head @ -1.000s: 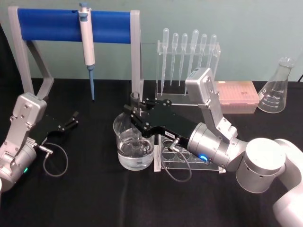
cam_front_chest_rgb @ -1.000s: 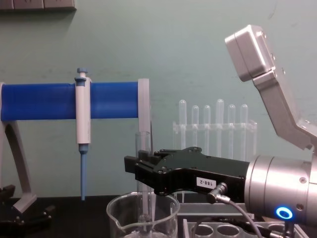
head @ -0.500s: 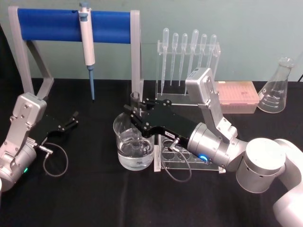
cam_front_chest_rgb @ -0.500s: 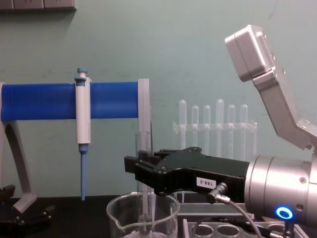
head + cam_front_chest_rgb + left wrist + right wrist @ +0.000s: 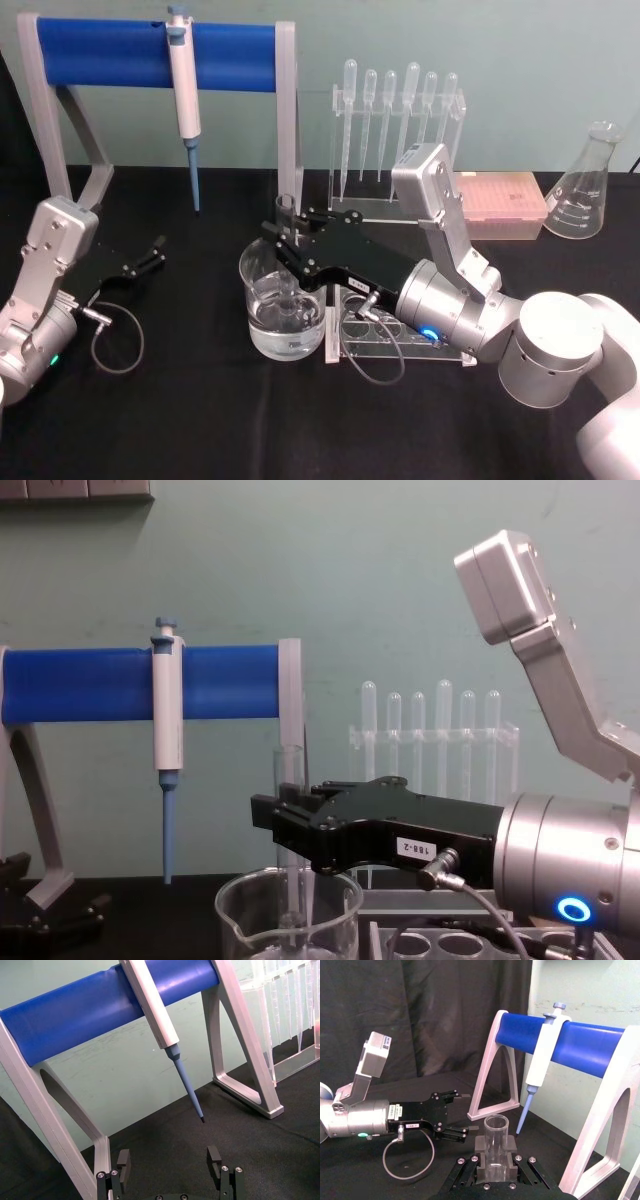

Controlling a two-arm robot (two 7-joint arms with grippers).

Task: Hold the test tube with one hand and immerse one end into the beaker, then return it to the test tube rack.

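— Well, starting at the left: what is the left gripper [image 5: 146, 258] doing?
— It is parked low over the black desk [image 5: 200, 420], in front of the blue stand [image 5: 100, 50]. Its fingers are apart and it holds nothing.
— And centre frame?
— The right gripper [image 5: 285, 245] is clamped on the test tube [image 5: 287, 212], which stands inside the beaker [image 5: 258, 322]. The tube's long axis is vertical, open rim up and round closed end down, apparently dipped in the water.
— What could go wrong from here?
— Glass on glass, I'd say. If the tube is pressed lower, its end could strike the beaker's floor. If it swings right before the end clears the rim, it could knock the wall, tip the beaker or slosh water. A wet, smooth tube might also slip in the grip.
— And further right?
— The test tube rack [image 5: 430, 946] sits just beside the beaker, partly under the arm. Any tilt in the tube there could make its end catch a hole's edge rather than drop in.
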